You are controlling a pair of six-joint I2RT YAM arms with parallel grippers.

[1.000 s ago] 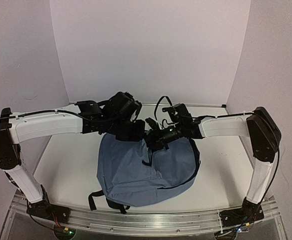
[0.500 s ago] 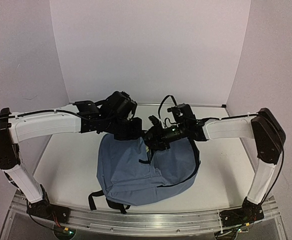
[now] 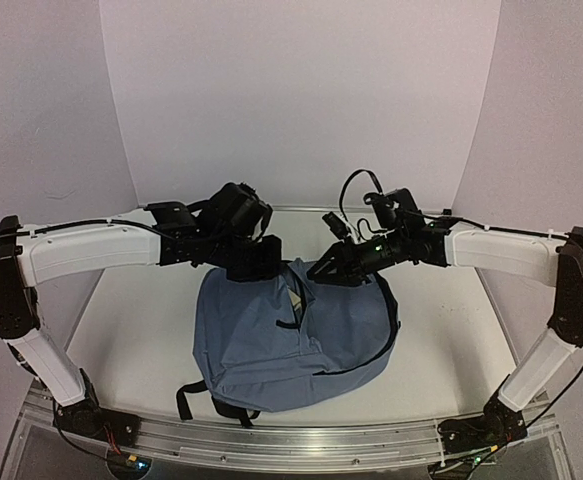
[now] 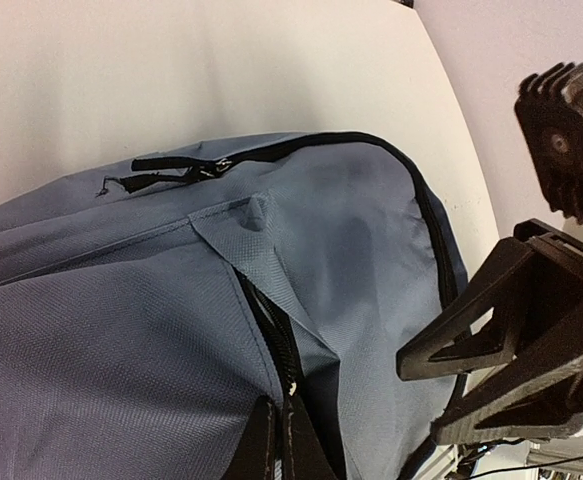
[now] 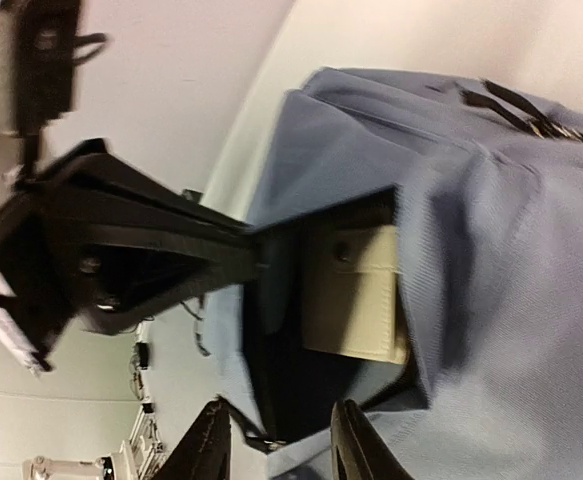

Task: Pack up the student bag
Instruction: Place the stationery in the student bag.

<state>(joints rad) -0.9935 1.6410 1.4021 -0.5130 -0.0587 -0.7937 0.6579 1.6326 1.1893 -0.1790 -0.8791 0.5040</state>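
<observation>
Your bag (image 3: pixel 291 345) lies flat on the table (image 3: pixel 141 330), between the two arms, with its top end toward the far wall. The left claw (image 3: pixel 254 262) is pressed together on the fabric edge of the main opening, right at the zipper (image 4: pixel 269 335), and holds that edge up so the mouth gapes. The right claw (image 3: pixel 323 272) hangs just above the same opening, its fingers (image 5: pixel 211 440) spread with nothing between them.

From the right wrist you can see a flat tan item (image 5: pixel 353 295) already inside the mouth, lying against the inner wall; whether it is a book or a folder you cannot tell. No loose things show on the table around the bag, so you are probably near the end of the packing: the contents look to be in, and what seems left is to let the edge go and run the zipper shut. The curved front pocket looks closed.

You will find no brand, label or readable writing on the bag or the tan item in any view.
</observation>
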